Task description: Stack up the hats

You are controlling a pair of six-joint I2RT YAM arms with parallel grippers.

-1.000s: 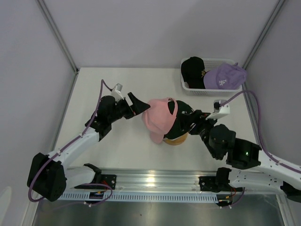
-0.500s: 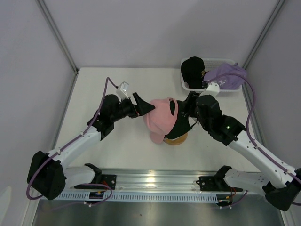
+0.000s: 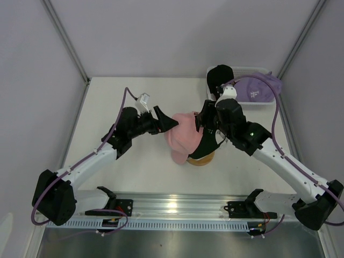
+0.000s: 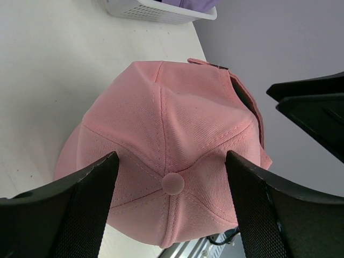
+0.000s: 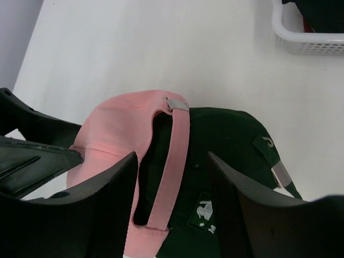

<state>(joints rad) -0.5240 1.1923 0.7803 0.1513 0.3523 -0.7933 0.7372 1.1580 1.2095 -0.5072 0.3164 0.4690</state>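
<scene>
While the pink cap sits askew over the green cap at centre frame, left claw and right claw, the left open and the right closing, should tug its strap down evenly

Likely lab: grey-panelled enclosure, aluminium rail

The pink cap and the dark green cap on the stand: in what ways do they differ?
The pink cap looks plain pink in these views; the dark green cap shows a small white logo. The pink cap lies on top, off-centre; the dark green cap sits beneath it, partly covered. Both are soft caps in one pile on the wooden stand.
</scene>
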